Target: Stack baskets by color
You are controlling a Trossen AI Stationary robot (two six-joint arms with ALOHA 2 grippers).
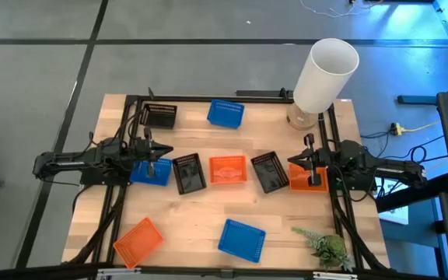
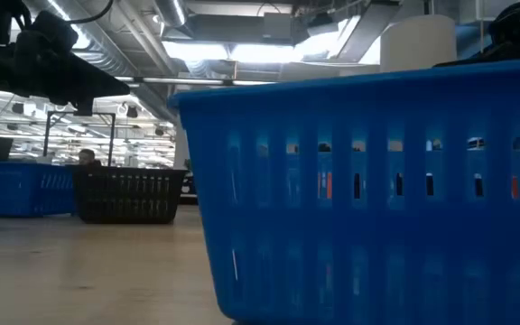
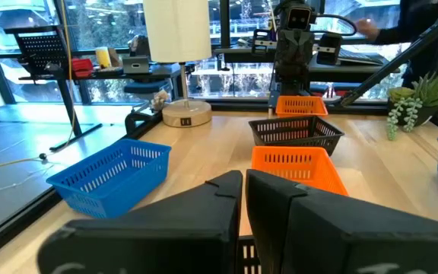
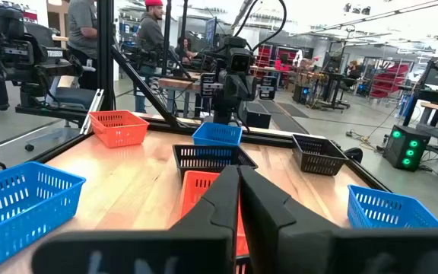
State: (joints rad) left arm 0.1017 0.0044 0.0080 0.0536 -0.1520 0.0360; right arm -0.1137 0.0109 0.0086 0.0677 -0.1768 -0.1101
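Several baskets lie on their bottoms, spread over the wooden table (image 1: 193, 214). Across the middle run a blue basket (image 1: 152, 172), a black one (image 1: 189, 173), an orange one (image 1: 228, 169), a black one (image 1: 270, 171) and an orange one (image 1: 308, 179). My left gripper (image 1: 164, 150) (image 3: 243, 190) is shut and hovers over the far edge of the left blue basket, pointing right. My right gripper (image 1: 292, 161) (image 4: 238, 190) is shut over the right orange basket's left end, pointing left. Neither holds anything.
More baskets lie around: black (image 1: 160, 115) and blue (image 1: 225, 113) at the far edge, orange (image 1: 138, 239) and blue (image 1: 241, 239) at the near edge. A tall white cylinder (image 1: 325, 74) stands at the far right corner, and a small green plant (image 1: 325, 247) at the near right.
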